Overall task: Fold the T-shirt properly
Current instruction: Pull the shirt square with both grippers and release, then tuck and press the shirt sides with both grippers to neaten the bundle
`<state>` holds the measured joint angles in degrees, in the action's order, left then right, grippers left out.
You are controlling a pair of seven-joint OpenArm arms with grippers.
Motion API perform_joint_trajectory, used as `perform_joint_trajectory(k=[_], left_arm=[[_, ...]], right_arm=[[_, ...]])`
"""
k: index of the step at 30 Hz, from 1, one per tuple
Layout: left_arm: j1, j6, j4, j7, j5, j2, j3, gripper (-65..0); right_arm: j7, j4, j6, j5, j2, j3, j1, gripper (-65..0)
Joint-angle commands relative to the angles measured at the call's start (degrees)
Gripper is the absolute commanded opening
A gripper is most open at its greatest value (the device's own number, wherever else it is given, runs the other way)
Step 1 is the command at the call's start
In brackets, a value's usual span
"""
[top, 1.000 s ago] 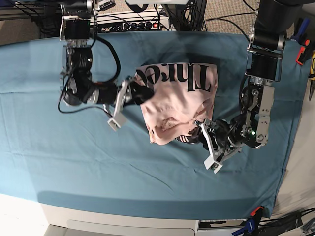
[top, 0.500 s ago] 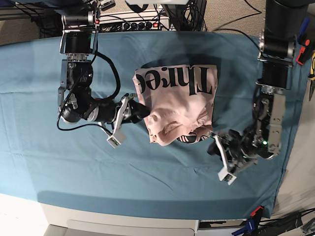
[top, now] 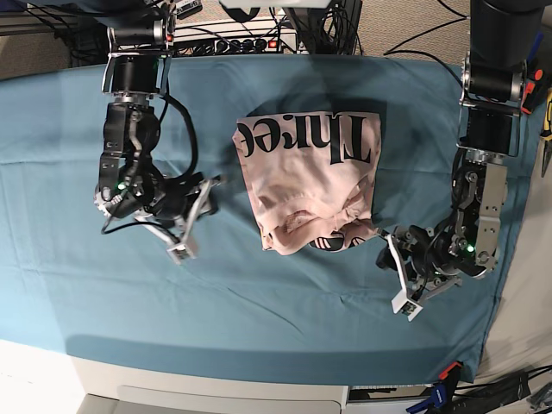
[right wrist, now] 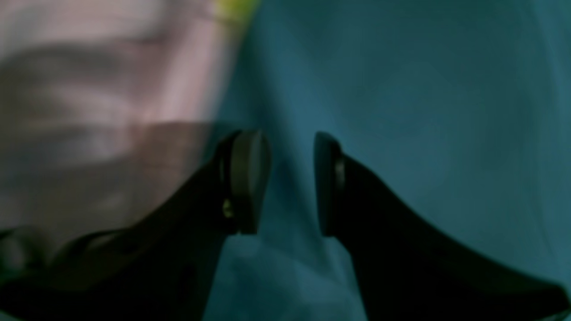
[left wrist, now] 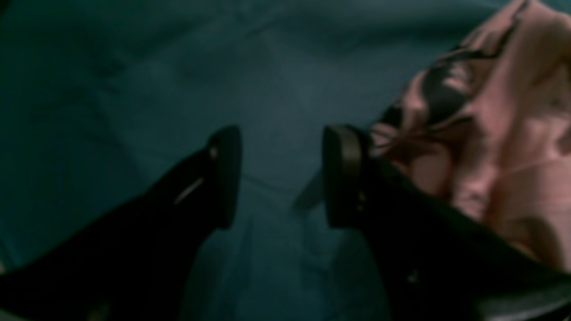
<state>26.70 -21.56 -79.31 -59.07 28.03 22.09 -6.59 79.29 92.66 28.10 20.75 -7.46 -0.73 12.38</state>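
Observation:
The pale pink T-shirt (top: 310,172) lies folded and bunched mid-table, black lettering showing along its far part and its near edge rumpled. My right gripper (top: 203,211) hovers left of it, apart from the cloth, open with a moderate gap. In the right wrist view, this gripper (right wrist: 287,183) has only teal cloth between its fingers, with the T-shirt (right wrist: 111,89) blurred at upper left. My left gripper (top: 390,267) sits off the shirt's near right corner, partly open. The left wrist view shows it (left wrist: 283,178) empty, the T-shirt (left wrist: 490,133) just beyond its right finger.
A teal table cloth (top: 86,302) covers the whole table. Cables and a power strip (top: 250,39) run behind the far edge. Tools (top: 543,112) lie off the right edge, and a clamp (top: 448,375) grips the front right corner.
Both grippers have drawn back from the T-shirt: the right one to the left, the left one to the right and nearer. The shirt has settled flatter on the cloth.

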Motion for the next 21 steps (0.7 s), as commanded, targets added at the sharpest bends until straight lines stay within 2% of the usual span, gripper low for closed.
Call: perform_joint_trajectory(k=[1,2,4,5,6,9,14,18,21], left_arm=[[1.75,0.17,-0.87,1.05,0.59,0.48,0.39,-35.8],[1.75,0.17,-0.87,0.98,1.4,0.48,0.39,-39.0],[1.75,-0.31,-0.87,-0.02,6.01,0.46,0.39,-53.0],[1.7,-1.38,-0.87,-1.05,9.75,0.46,0.39,-62.3],[1.68,-2.71,-0.87,-2.71,13.9,0.44,0.39,-65.0],[0.85,-6.95,-0.87,-7.52,21.7,0.09,0.37,-65.0],[-2.82,-7.02,-0.87,-8.59,25.11,-0.02,0.37,-65.0],[-5.03,-7.13,-0.87,-8.61,25.38,-0.04,0.37,-65.0],[-5.44,-9.84,-0.87,-8.63,25.4,-0.07,0.37,-53.3]], right_arm=[[-1.31,1.05,-1.05,-0.48,-0.15,-0.13,1.42,-44.8],[-1.29,1.05,-2.38,-2.01,-0.13,-0.13,1.42,-45.1],[-1.01,1.05,-3.8,-2.54,-0.13,-0.13,1.36,-50.5],[-0.79,1.09,-3.78,-1.66,-0.11,-0.13,1.25,-56.8],[-0.61,1.09,-3.74,-0.07,-0.13,-0.13,1.05,-63.9],[0.46,1.11,-1.68,6.78,0.07,-0.13,0.37,-65.0],[0.71,1.11,3.37,17.81,0.17,-0.13,-1.66,-65.0],[0.71,1.11,5.6,22.69,0.2,-0.13,-2.54,-65.0],[0.71,1.11,6.32,24.39,0.2,-0.13,-2.58,-65.0]])
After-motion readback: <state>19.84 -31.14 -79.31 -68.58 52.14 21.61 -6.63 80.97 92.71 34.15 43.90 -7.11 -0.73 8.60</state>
